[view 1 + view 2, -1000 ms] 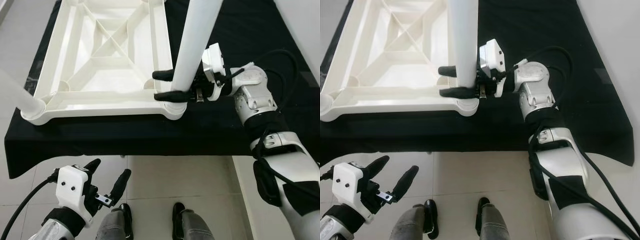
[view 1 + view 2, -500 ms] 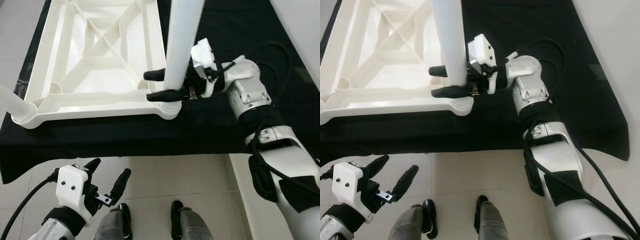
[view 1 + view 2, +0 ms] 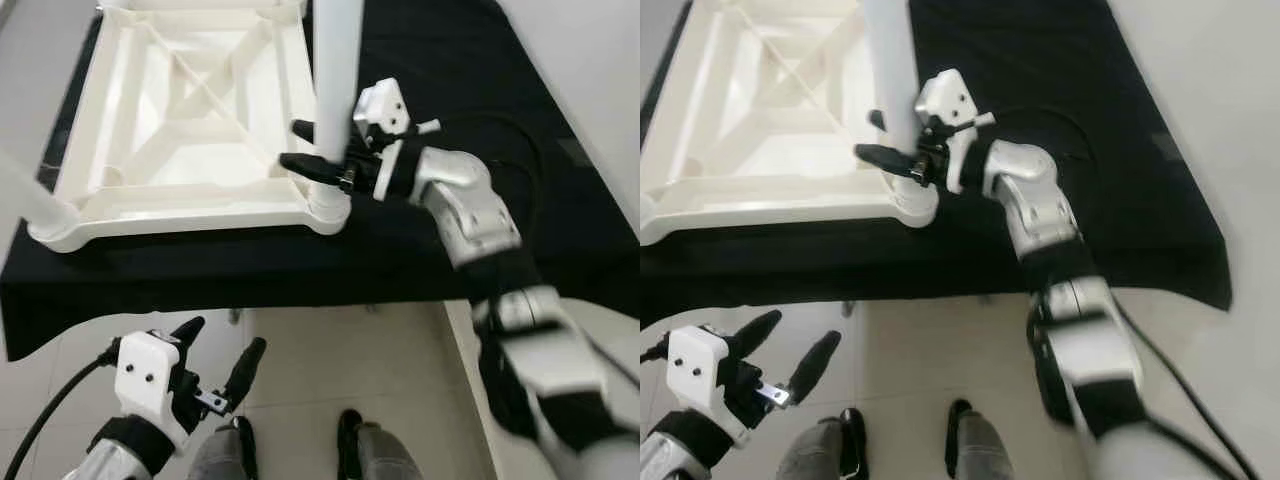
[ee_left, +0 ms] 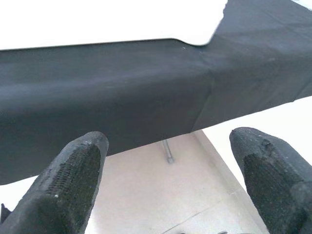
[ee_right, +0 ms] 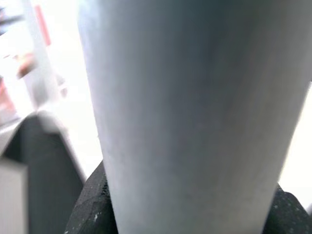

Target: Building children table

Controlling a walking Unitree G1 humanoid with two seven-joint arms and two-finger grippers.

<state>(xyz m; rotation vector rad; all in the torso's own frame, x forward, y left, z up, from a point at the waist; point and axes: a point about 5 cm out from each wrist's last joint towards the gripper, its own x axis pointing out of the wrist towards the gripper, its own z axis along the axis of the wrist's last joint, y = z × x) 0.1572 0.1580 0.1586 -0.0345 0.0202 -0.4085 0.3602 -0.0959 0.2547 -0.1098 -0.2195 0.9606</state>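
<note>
A white children's table top (image 3: pixel 190 110) lies upside down on a black-clothed table (image 3: pixel 420 240). A white table leg (image 3: pixel 335 90) stands upright in the socket at its near right corner. My right gripper (image 3: pixel 312 148) is shut on that leg just above the socket, one black finger on each side. In the right wrist view the leg (image 5: pixel 195 112) sits between the dark fingertips (image 5: pixel 92 214). A second white leg (image 3: pixel 25 195) stands at the near left corner. My left gripper (image 3: pixel 215 360) hangs open over the floor, holding nothing; its fingers (image 4: pixel 73 180) point at the cloth's front edge.
The black cloth (image 4: pixel 122 87) drapes over the table's front edge, with a thin metal support (image 4: pixel 168 151) under it. Pale floor tiles (image 3: pixel 350 350) lie in front, and my feet (image 3: pixel 350 440) stand close to the table. A light wall or floor strip runs along the right side (image 3: pixel 590 90).
The head camera has shifted. My right arm has swung around while keeping hold of the leg, which now looks straighter. The left gripper has stayed put.
</note>
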